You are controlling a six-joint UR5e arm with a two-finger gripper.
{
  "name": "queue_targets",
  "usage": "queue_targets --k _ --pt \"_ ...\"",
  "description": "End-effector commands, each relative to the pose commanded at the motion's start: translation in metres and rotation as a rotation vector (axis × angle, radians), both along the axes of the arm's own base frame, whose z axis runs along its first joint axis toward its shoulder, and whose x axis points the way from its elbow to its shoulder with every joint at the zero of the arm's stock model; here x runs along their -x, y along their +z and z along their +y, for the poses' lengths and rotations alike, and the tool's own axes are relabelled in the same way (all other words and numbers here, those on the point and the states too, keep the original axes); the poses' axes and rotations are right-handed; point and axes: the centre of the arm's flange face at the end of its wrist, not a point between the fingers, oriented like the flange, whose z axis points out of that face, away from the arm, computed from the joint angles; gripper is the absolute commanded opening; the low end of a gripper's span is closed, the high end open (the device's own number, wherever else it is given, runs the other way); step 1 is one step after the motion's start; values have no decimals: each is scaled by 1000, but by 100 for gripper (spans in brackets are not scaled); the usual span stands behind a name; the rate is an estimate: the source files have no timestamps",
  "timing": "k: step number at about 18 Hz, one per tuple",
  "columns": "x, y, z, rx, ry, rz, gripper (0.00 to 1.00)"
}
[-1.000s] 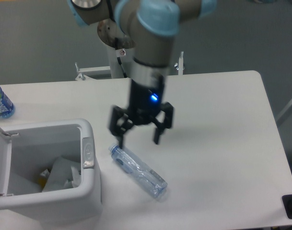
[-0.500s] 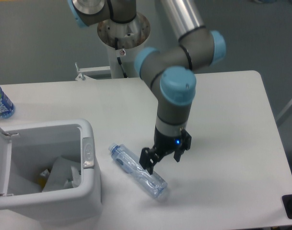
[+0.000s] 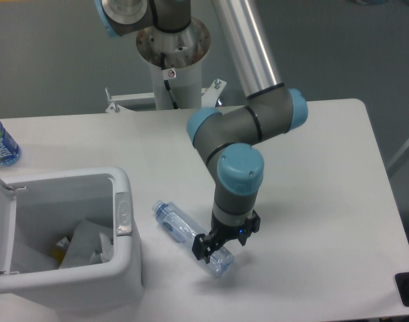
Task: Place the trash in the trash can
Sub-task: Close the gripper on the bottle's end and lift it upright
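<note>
Bottle [image 3: 191,237] lies flat on the worktop [image 3: 311,201], long axis diagonal, cap up-left near the bin [image 3: 123,221], base down-right. Gripper [image 3: 217,249] sits low over the base end, fingers spread, still above the bottle, not yet around it; no contact yet. The far finger is partly hidden by the wrist. Bin is open to the left, white paper inside; green print not discernible.

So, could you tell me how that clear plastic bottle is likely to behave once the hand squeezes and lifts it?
The clear bottle looks empty, so probably light. Its thin walls appear slightly crushed and may buckle under the hand. Lying on its side on the table, the round body could roll or slip if nudged.
</note>
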Motion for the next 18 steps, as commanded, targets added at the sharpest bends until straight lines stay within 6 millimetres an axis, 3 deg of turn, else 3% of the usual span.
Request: queue_targets --k 2,15,16,18 --pt "-2 -13 3 36 -1 11 100" --pt "-3 -38 5 67 -2 -2 100" --pt "-3 -38 4 67 0 -2 98" --pt "-3 -40 5 69 -2 -4 85"
